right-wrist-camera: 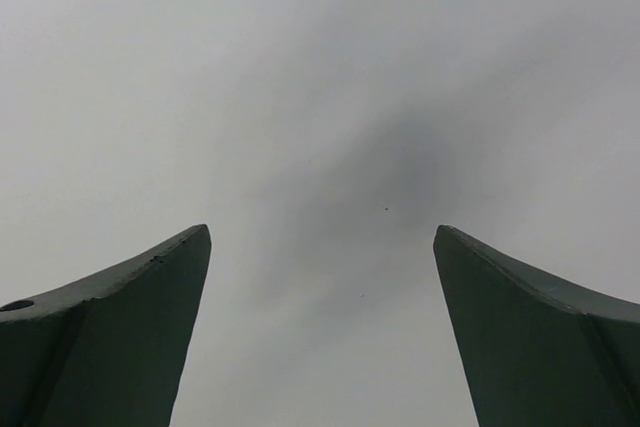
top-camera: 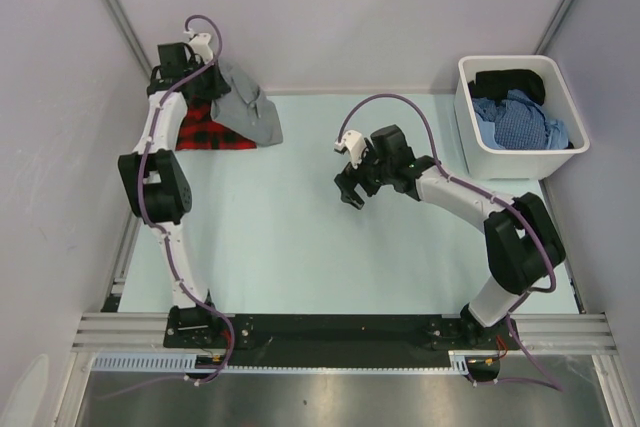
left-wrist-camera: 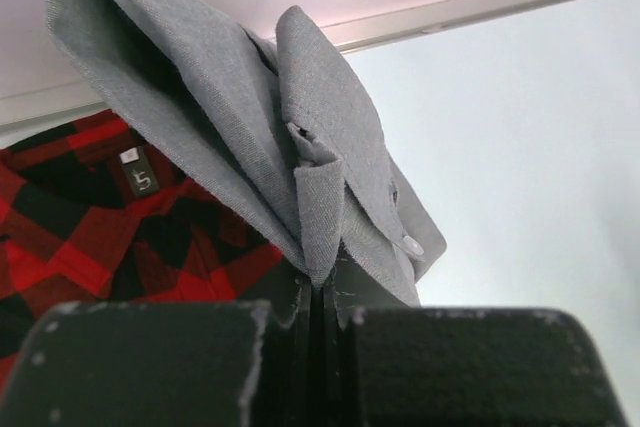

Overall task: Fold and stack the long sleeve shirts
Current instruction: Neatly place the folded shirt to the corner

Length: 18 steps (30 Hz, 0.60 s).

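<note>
The grey long sleeve shirt (top-camera: 248, 105) hangs bunched at the far left corner, and my left gripper (top-camera: 212, 69) is shut on a fold of it. In the left wrist view the grey cloth (left-wrist-camera: 230, 117) rises in folds from my left gripper (left-wrist-camera: 322, 292), with a button showing. The red-and-black plaid shirt (top-camera: 205, 133) lies flat on the table under and beside the grey one, its neck label (left-wrist-camera: 143, 182) visible. My right gripper (top-camera: 350, 187) hovers open over mid-table, well apart from both shirts. Only bare table shows between its fingers in the right wrist view (right-wrist-camera: 322, 237).
A white bin (top-camera: 515, 162) stands at the back right, holding blue (top-camera: 520, 122) and black cloth. Enclosure walls rise close on the left, back and right. A black rail (top-camera: 340, 332) carries both arm bases at the near edge.
</note>
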Each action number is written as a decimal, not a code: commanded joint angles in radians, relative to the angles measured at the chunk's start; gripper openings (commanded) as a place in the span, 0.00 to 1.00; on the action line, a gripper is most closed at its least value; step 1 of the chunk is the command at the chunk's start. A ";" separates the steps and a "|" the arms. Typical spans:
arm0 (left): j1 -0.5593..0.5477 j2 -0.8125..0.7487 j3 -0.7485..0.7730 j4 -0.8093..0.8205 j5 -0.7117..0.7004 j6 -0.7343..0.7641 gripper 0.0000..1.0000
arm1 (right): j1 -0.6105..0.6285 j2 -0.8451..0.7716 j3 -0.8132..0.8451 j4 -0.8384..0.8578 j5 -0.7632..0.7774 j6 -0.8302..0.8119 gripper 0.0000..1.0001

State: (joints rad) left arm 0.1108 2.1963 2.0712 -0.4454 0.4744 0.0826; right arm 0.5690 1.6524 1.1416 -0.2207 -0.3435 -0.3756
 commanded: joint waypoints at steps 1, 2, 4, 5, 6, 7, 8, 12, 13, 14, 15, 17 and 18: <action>0.010 -0.113 0.064 -0.001 0.116 0.032 0.00 | -0.003 -0.048 -0.002 0.018 0.012 -0.017 1.00; 0.012 -0.115 0.069 -0.004 0.128 0.025 0.00 | -0.003 -0.048 0.000 0.017 0.012 -0.017 1.00; 0.018 -0.127 0.069 -0.010 0.165 0.019 0.00 | -0.003 -0.048 0.000 0.017 0.015 -0.019 1.00; 0.020 -0.133 0.067 -0.010 0.167 0.022 0.00 | -0.001 -0.048 0.000 0.018 0.015 -0.020 1.00; 0.020 -0.145 0.060 -0.009 0.182 0.025 0.00 | -0.003 -0.048 0.000 0.018 0.015 -0.020 1.00; 0.018 -0.153 0.053 -0.010 0.190 0.038 0.00 | -0.003 -0.046 0.000 0.017 0.015 -0.019 1.00; 0.018 -0.164 0.044 -0.007 0.190 0.037 0.00 | -0.003 -0.045 0.001 0.017 0.014 -0.019 1.00; 0.020 -0.182 0.023 0.007 0.182 0.042 0.00 | -0.003 -0.037 0.004 0.021 0.014 -0.019 1.00; 0.018 -0.182 0.023 0.007 0.167 0.045 0.00 | -0.003 -0.036 0.004 0.021 0.014 -0.017 1.00; 0.021 -0.179 0.021 0.007 0.161 0.045 0.00 | 0.000 -0.034 0.007 0.024 0.011 -0.016 1.00; 0.026 -0.178 0.021 0.010 0.159 0.042 0.00 | 0.000 -0.032 0.009 0.023 0.011 -0.016 1.00; 0.039 -0.161 0.027 0.010 0.158 0.037 0.00 | 0.002 -0.029 0.013 0.024 0.012 -0.016 1.00; 0.043 -0.156 0.030 0.011 0.158 0.031 0.00 | 0.002 -0.028 0.015 0.026 0.015 -0.017 1.00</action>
State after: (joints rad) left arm 0.1249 2.0865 2.0724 -0.4877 0.6098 0.0986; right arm 0.5690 1.6451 1.1408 -0.2195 -0.3370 -0.3794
